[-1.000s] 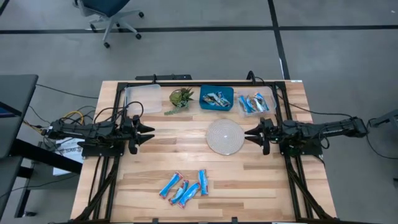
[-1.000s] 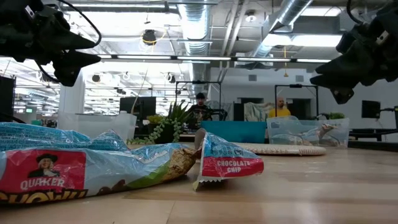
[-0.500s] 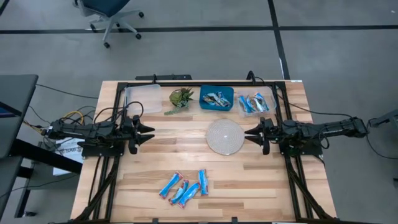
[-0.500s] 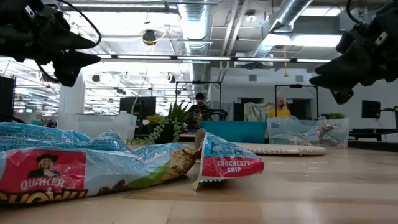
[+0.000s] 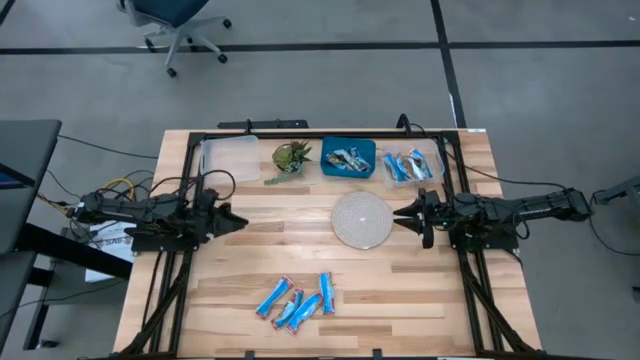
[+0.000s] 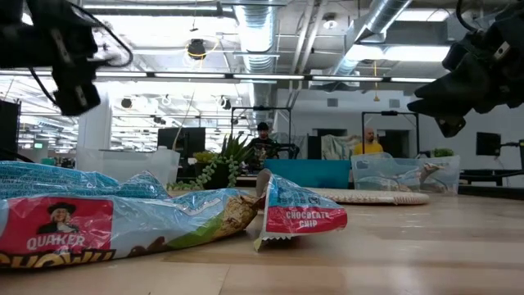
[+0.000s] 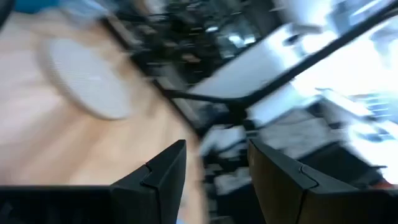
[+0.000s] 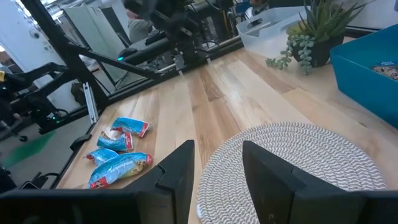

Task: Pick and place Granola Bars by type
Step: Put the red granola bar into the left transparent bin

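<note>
Several bright blue granola bars (image 5: 297, 300) lie flat in a loose bunch near the table's near edge; they fill the low view's foreground (image 6: 123, 221) and show in the right wrist view (image 8: 121, 152). More bars lie in the blue bin (image 5: 348, 158) and in the clear bin (image 5: 411, 165) at the far edge. My left gripper (image 5: 238, 222) hovers open over the table's left part, its fingers apart in its wrist view (image 7: 214, 149). My right gripper (image 5: 397, 215) hovers open by the right rim of the round woven disc (image 5: 361, 220), fingers apart (image 8: 217, 146).
An empty clear bin (image 5: 228, 158) and a small green plant (image 5: 291, 158) stand at the far edge beside the two filled bins. Bare wood lies between the disc and the loose bars. People sit in the room beyond the table (image 6: 264, 131).
My left gripper has rolled about its wrist, so its fingers show narrower from above and its wrist view is tilted and blurred. The right arm and the bars have kept still.
</note>
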